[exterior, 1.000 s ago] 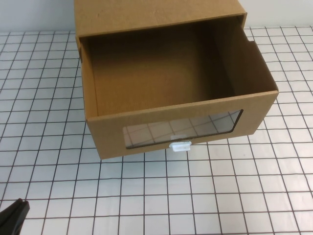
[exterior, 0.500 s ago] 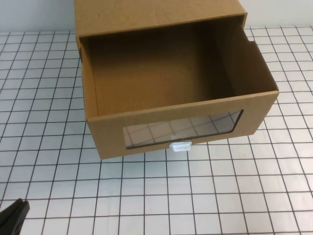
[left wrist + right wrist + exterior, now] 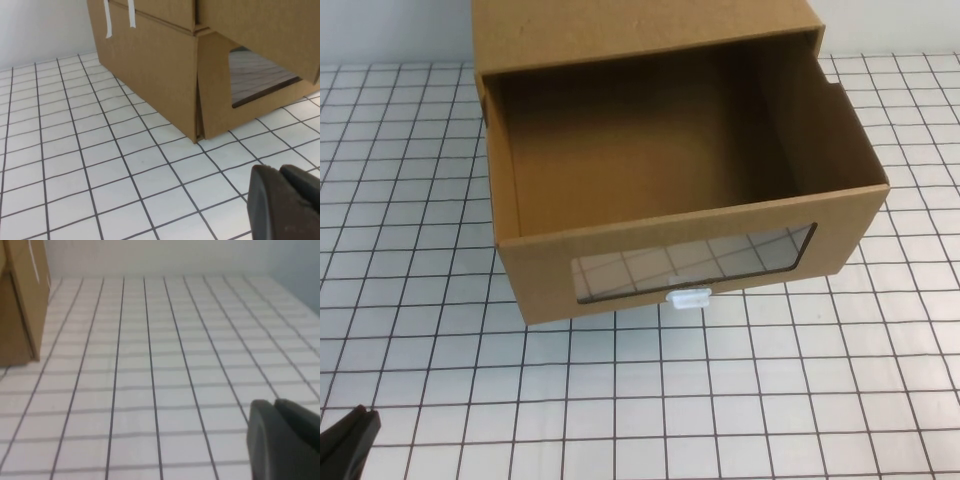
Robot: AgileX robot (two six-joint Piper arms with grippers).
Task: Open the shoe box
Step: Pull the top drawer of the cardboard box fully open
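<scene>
A brown cardboard shoe box [image 3: 650, 30] stands at the back middle of the gridded table. Its drawer [image 3: 700, 255] is slid out toward me, and the inside is empty. The drawer front has a clear window [image 3: 695, 260] and a small white pull tab [image 3: 688, 298]. My left gripper [image 3: 348, 445] sits shut at the near left corner, holding nothing, well away from the box. In the left wrist view the left gripper [image 3: 280, 172] has its fingers together, with the box corner [image 3: 195, 100] ahead. My right gripper [image 3: 275, 407] is shut over bare table, to the right of the box [image 3: 22, 305].
The white table [image 3: 720, 400] with black grid lines spreads in front of the drawer and on both sides. A pale wall [image 3: 390, 30] rises behind the box. Two white tape strips [image 3: 119, 15] hang on the box's side.
</scene>
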